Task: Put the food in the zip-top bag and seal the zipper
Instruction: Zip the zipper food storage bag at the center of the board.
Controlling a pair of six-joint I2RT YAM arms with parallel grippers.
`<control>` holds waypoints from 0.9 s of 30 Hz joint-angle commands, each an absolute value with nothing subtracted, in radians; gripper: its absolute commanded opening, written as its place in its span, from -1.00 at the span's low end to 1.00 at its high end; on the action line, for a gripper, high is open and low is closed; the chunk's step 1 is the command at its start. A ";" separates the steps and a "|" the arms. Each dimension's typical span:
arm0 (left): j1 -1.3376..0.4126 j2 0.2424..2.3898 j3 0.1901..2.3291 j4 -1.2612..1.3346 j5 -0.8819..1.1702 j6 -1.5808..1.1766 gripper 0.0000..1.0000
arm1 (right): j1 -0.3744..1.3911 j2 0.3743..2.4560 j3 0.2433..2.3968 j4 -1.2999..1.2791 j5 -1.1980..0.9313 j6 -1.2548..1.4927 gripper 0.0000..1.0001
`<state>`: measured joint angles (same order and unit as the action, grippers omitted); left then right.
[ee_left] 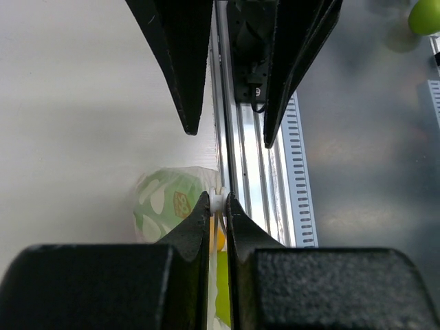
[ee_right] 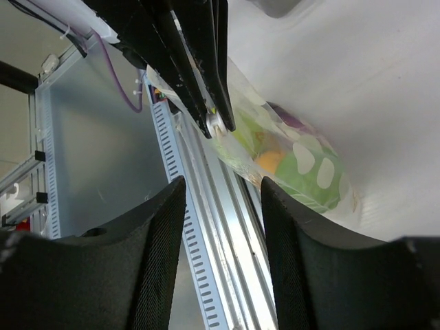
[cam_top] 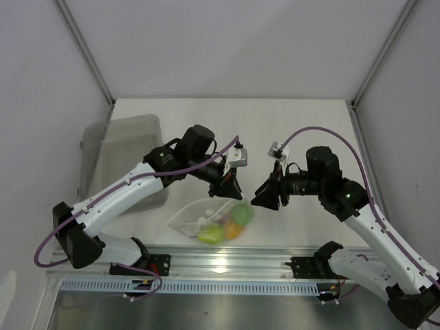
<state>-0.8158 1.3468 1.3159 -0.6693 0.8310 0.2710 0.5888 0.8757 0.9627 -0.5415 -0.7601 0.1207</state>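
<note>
The zip-top bag lies near the table's front edge with the food inside: a round green fruit, a yellow-green pear and an orange fruit. The purple eggplant shows through the plastic in the right wrist view. My left gripper is shut on the zipper, a small white piece at the bag's mouth edge, and lifts that corner. My right gripper hangs open just right of it, pointing at the left fingers, with nothing between its pads.
A translucent grey bin stands at the left of the table. The aluminium rail runs along the front edge, right under the bag. A green blob shows beyond the rail in the left wrist view.
</note>
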 commanded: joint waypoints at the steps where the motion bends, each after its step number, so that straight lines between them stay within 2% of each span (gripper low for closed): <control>1: -0.810 1.335 1.354 -0.667 0.884 0.273 -0.99 | 0.586 0.893 1.009 -0.523 -0.802 0.061 0.00; 21: -0.810 1.358 1.394 -0.669 0.902 0.245 -0.99 | 0.686 0.962 0.983 -0.390 -0.778 0.025 -0.07; 23: -0.810 1.361 1.400 -0.672 0.905 0.248 -0.99 | 0.696 0.966 0.973 -0.374 -0.773 0.026 -0.19; 24: -0.810 1.361 1.399 -0.673 0.902 0.247 -0.99 | 0.699 0.966 0.968 -0.367 -0.775 0.031 -0.57; 25: -0.810 1.362 1.401 -0.673 0.902 0.247 -0.99 | 0.701 0.968 0.960 -0.356 -0.776 0.034 -0.76; 26: -0.811 1.361 1.401 -0.675 0.903 0.250 -0.99 | 0.701 0.969 0.956 -0.344 -0.776 0.037 -0.84; 27: -0.810 1.361 1.402 -0.676 0.904 0.252 -0.99 | 0.704 0.971 0.945 -0.339 -0.778 0.043 -0.80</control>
